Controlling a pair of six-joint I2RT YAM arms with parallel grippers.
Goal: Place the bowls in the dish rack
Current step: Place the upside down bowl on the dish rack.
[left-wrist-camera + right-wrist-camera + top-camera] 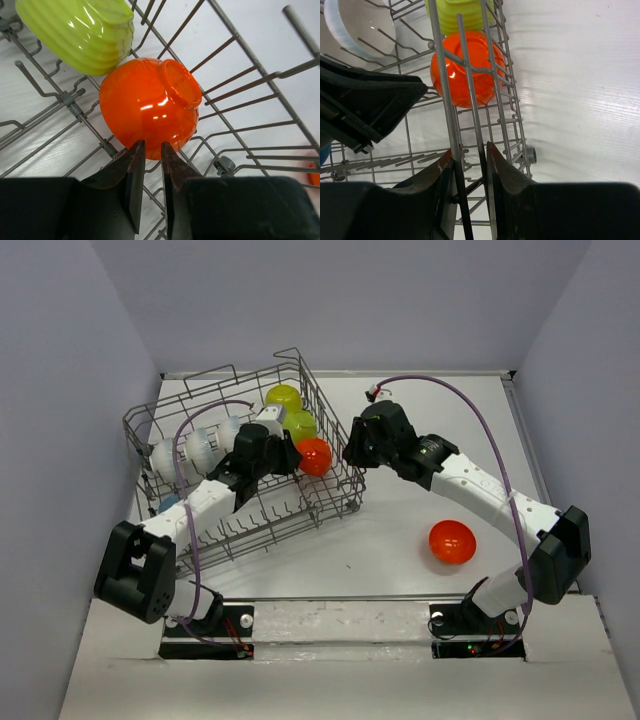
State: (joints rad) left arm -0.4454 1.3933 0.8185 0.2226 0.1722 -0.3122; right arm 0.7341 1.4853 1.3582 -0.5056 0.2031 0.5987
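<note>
The grey wire dish rack stands at the left of the table, turned at an angle. In it lie three white bowls, two yellow-green bowls and an orange-red bowl on its side by the right wall. My left gripper reaches into the rack. Its jaws are a little apart with nothing between them, the tips right at that orange-red bowl. My right gripper is shut on the upright wires of the rack's right wall. A second orange-red bowl sits on the table.
A bit of a blue bowl shows at the rack's left end under the left arm. A purple cable arches over the right arm. Grey walls close in the table on three sides.
</note>
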